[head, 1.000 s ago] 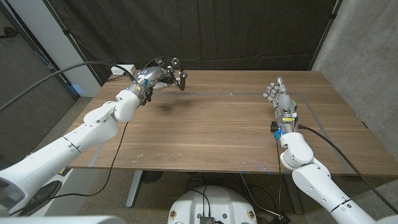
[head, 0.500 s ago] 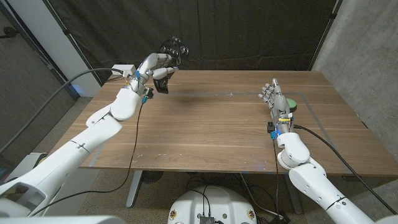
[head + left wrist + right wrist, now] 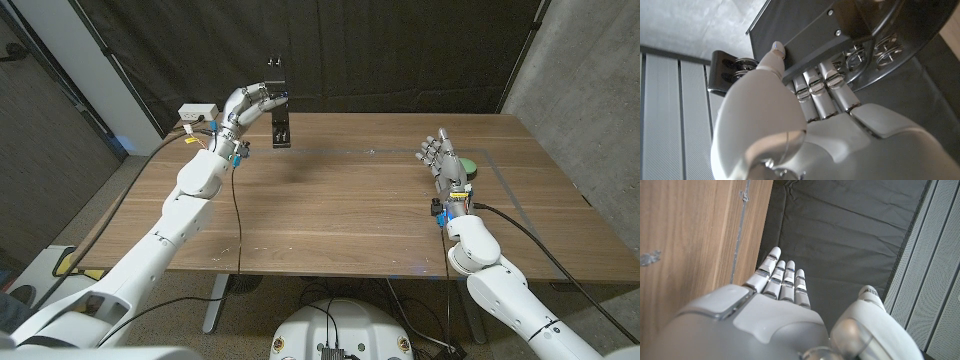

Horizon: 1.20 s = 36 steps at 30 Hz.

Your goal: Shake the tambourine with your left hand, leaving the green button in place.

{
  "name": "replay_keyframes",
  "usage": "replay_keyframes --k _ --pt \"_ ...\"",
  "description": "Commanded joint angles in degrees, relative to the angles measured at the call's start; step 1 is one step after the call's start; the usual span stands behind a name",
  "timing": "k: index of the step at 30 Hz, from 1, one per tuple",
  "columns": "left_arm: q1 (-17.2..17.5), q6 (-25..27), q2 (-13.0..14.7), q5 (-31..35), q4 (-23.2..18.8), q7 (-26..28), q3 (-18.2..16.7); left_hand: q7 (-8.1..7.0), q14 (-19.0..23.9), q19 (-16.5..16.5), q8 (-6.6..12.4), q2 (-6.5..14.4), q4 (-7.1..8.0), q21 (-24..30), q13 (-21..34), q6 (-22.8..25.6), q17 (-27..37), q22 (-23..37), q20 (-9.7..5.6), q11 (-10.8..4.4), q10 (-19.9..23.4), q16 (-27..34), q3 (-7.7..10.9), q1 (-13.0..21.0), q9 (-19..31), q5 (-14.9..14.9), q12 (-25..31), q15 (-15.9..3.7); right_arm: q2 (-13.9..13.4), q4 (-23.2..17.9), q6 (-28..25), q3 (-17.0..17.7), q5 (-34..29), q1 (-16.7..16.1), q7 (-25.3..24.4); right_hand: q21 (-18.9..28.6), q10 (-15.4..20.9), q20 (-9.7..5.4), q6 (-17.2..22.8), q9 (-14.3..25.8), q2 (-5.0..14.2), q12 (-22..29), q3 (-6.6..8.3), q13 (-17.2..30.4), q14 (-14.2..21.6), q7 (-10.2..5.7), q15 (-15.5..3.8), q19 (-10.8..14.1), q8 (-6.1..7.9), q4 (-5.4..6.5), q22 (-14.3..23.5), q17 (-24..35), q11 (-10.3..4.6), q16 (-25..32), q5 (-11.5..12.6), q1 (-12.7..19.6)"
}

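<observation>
Left robot hand (image 3: 250, 103) is raised over the far left corner of the tabletop (image 3: 330, 210), its fingers (image 3: 815, 90) wrapped onto the dark frame of the tambourine (image 3: 281, 118), which hangs in the air clear of the wood and appears edge-on from the head camera. From the wrist camera the fingers lie along the inner face of the black rim, thumb on the outer side, with pairs of metal jingles (image 3: 867, 52) sitting in slots just beside the fingertips. The frame looks like a stiff, thin plastic hoop, probably light, so little force should be needed to carry it; the smooth rim may be slippery under quick swings, so a firm wrap seems wiser than a fingertip pinch. A plain stretch of rim between jingle slots is likely the best place to hold, since fingers pressed on the discs would damp the rattle. Right robot hand (image 3: 440, 158) is held level near the right side of the tabletop, fingers straight and slightly apart, holding nothing. Just behind it lies the green button (image 3: 468, 169), low and flat on the wood, well apart from the tambourine.
</observation>
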Motion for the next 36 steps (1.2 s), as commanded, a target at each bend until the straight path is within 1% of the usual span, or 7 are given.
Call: replay_keyframes --k 1,7,11,17,24,29,36 --pt "1.5 6.5 -9.6 -39.2 5.8 -10.4 -4.9 0.89 1.9 -0.3 0.31 0.9 5.87 -0.1 0.5 1.6 0.3 0.2 -0.06 -1.74 1.5 0.2 6.53 -1.2 0.1 0.4 0.0 -3.15 -1.1 -1.2 -0.9 0.7 0.8 -1.3 0.2 -0.2 0.4 -0.88 0.4 0.3 0.76 0.2 -0.25 0.2 0.3 -0.03 0.03 0.7 0.21 0.09 0.1 0.1 -0.21 -0.1 -0.2 0.2" --pt "3.1 4.8 -12.8 -41.0 7.6 -10.0 -8.5 0.6 1.9 -0.5 0.32 0.9 5.92 -0.2 0.7 1.7 0.4 0.2 -0.26 -1.85 1.7 0.2 6.63 -1.4 0.1 0.4 -0.1 -3.27 -1.7 -1.3 -1.7 1.1 1.7 -1.5 0.7 -0.2 0.4 -0.9 0.4 0.3 0.78 0.2 -0.27 0.2 0.4 -0.05 0.02 0.7 0.22 0.07 0.1 0.1 -0.17 0.0 -0.3 0.2" --pt "2.3 3.6 -12.3 -37.0 8.3 -9.8 -7.8 0.59 1.7 -0.6 0.3 0.9 5.99 -0.3 0.8 1.8 0.5 0.2 -0.29 -1.98 1.6 0.1 6.69 -1.5 0.0 0.3 -0.2 -3.41 -1.8 -0.7 -1.3 1.5 2.4 -1.3 1.3 -0.3 0.4 -0.91 0.4 0.3 0.8 0.2 -0.28 0.2 0.4 -0.04 -0.03 0.8 0.21 0.06 0.1 0.1 -0.17 -0.1 -0.3 0.2" --pt "1.1 2.0 -3.2 -12.7 2.0 4.1 -1.7 0.86 1.7 -0.6 0.24 0.9 6.05 -0.4 1.1 1.6 0.5 0.3 -0.23 -1.77 1.7 0.0 6.88 -1.7 0.0 0.3 -0.4 -2.98 -1.7 0.9 -0.2 1.4 3.4 -0.4 3.0 -0.4 0.4 -0.92 0.4 0.3 0.84 0.1 -0.3 0.2 0.4 -0.01 -0.01 0.9 0.2 0.04 0.1 0.1 -0.23 -0.1 -0.3 0.2" --pt "-3.5 18.4 9.9 19.7 -13.6 20.4 5.9 1.32 1.9 -0.3 0.22 0.9 5.97 -0.4 1.4 1.5 0.4 0.3 0.03 -1.35 1.8 0.1 7.15 -1.6 0.1 0.3 -0.5 -2.62 -1.7 1.5 0.7 1.5 4.0 -0.7 3.6 -0.5 0.4 -0.97 0.4 0.3 0.89 0.1 -0.32 0.2 0.3 -0.03 0.06 0.9 0.2 0.02 0.1 0.1 -0.22 -0.1 -0.3 0.2" --pt "-10.0 29.5 14.3 38.8 -20.6 20.2 14.0 1.4 2.1 -0.4 0.27 0.9 5.89 -0.4 1.6 1.8 0.5 0.3 0.21 -1.19 2.0 0.1 7.34 -1.6 0.1 0.2 -0.5 -2.41 -1.4 1.9 1.4 1.5 4.1 -1.0 3.6 -0.5 0.4 -0.94 0.4 0.3 0.93 0.1 -0.34 0.2 0.4 -0.03 0.08 0.9 0.2 0.01 0.1 0.1 -0.21 -0.1 -0.3 0.2" --pt "-17.2 38.6 15.0 66.3 -24.7 16.9 25.8 1.42 2.0 -0.8 0.21 0.9 5.84 -0.6 1.8 1.8 0.5 0.4 0.4 -0.97 2.0 0.1 7.53 -1.6 0.0 0.2 -0.6 -2.25 -0.9 1.9 2.2 1.2 4.0 -1.6 3.5 -0.6 0.4 -0.94 0.4 0.3 0.97 0.1 -0.37 0.2 0.4 0.06 0.12 1.0 0.2 0.0 0.1 0.1 -0.22 -0.1 -0.3 0.2"
